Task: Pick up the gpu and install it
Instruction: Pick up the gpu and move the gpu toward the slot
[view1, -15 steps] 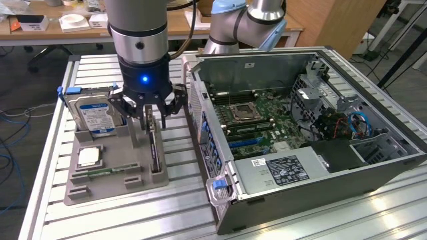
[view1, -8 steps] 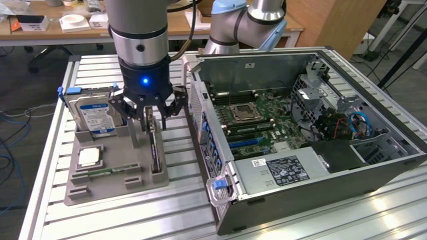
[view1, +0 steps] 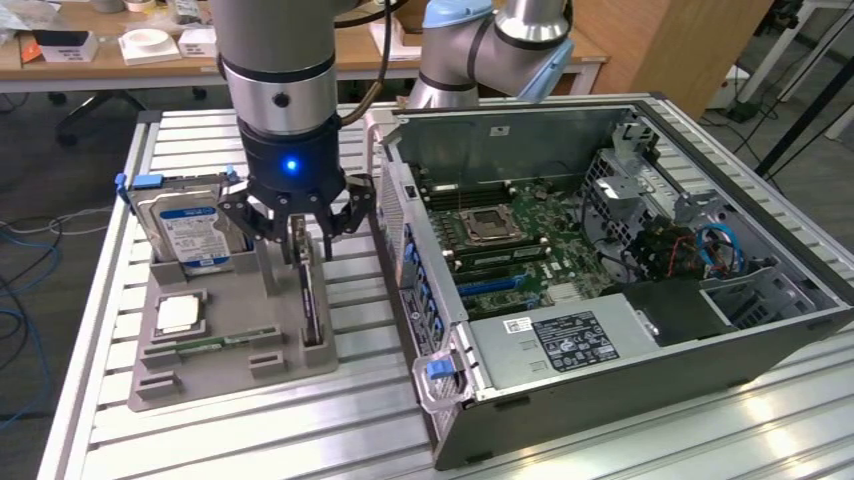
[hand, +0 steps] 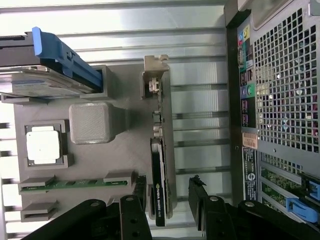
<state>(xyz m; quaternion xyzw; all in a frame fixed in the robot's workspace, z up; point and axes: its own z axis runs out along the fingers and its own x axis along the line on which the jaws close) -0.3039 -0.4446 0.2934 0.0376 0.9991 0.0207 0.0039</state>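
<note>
The gpu (view1: 311, 300) stands on its long edge in a slot of the grey holder tray (view1: 227, 372), dark face on a green board. In the wrist view the gpu (hand: 158, 170) runs away from the camera, its silver bracket (hand: 154, 75) at the far end. My gripper (view1: 304, 232) hangs right over the card's upper end, open. In the wrist view the gripper (hand: 167, 197) straddles the card, one black finger (hand: 134, 202) on each side, with a gap between pads and card.
The tray also holds a silver hard drive (view1: 187, 230) in a blue caddy, a processor chip (view1: 178, 313) and a green memory stick (hand: 75, 184). The open computer case (view1: 601, 250) lies close beside the tray, motherboard facing up. Everything rests on a slatted aluminium table (view1: 334, 420).
</note>
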